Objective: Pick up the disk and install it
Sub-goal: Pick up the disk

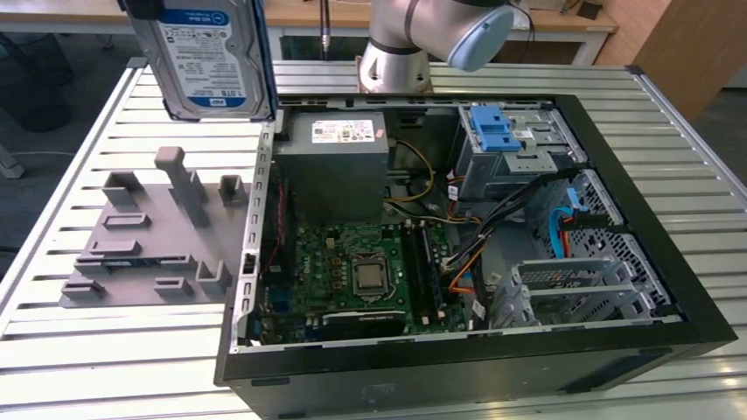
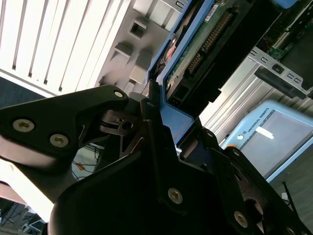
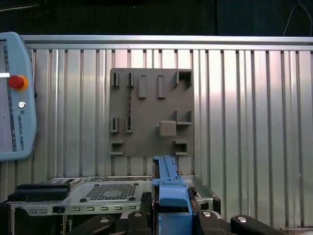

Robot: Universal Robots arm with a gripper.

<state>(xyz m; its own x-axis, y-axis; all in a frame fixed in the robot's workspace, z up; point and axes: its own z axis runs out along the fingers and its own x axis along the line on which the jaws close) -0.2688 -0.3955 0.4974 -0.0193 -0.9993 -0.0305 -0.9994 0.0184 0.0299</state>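
The gripper (image 3: 172,215) grasps the disk (image 1: 210,57), held high at the case's (image 1: 467,367) far left. Keep the clamp firm and the disk clear of the case wall.

This looks to me like a robotics lab or workshop. My base (image 1: 394,66) rises at the far edge of a slatted metal table (image 1: 94,350), more a work rig than a desk or counter. On it lies an open PC case (image 1: 467,376) with its board (image 1: 350,262) and wiring bare, and beside it is a grey fixture plate (image 1: 129,262) with slots and posts. My teach pendant (image 3: 14,112), with its red stop button (image 3: 17,82), sits at the table's edge. Wooden benches (image 1: 297,16) stand behind.
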